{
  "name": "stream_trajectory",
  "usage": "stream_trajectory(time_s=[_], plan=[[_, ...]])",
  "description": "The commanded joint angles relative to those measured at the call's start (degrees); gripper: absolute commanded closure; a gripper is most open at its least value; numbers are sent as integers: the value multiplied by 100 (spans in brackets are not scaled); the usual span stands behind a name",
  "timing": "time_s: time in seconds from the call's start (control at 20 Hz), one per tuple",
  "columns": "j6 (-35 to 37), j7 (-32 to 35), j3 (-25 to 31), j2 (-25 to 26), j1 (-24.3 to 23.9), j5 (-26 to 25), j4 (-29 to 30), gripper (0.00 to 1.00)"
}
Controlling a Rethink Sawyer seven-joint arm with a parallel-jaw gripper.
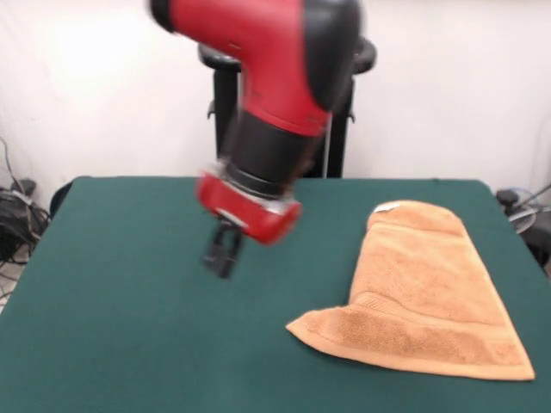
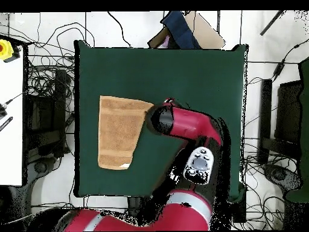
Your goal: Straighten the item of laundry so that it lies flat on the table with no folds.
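Note:
The orange-tan towel (image 1: 430, 301) lies on the right part of the green table (image 1: 129, 301). It forms a lopsided trapezoid, with a doubled layer along its left side and a fold ridge near its front. Its white tag (image 1: 387, 206) sits at the far corner. My gripper (image 1: 222, 249) hangs blurred above the table's middle, left of the towel and apart from it, with nothing in it. In the overhead view the towel (image 2: 121, 130) is on the left of the table (image 2: 193, 72), and the red arm (image 2: 181, 124) covers the gripper.
The black pedestal (image 1: 225, 95) stands behind the table's far edge. Cables (image 2: 42, 90) and dark stands ring the table. A white bench (image 2: 11, 109) is at the left, and a cardboard box with blue cloth (image 2: 184, 30) lies past the far edge.

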Motion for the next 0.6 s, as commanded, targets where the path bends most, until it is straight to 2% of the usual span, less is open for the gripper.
stream_trajectory(time_s=[0.05,0.2,0.35,0.6], plan=[[207,-697,957,136,-374,-708,94,100],[156,-432,935,217,-287,-850,34,100],[48,-284,1226,141,-470,-833,216,100],[601,-250,1796,-266,-687,-564,756,100]])
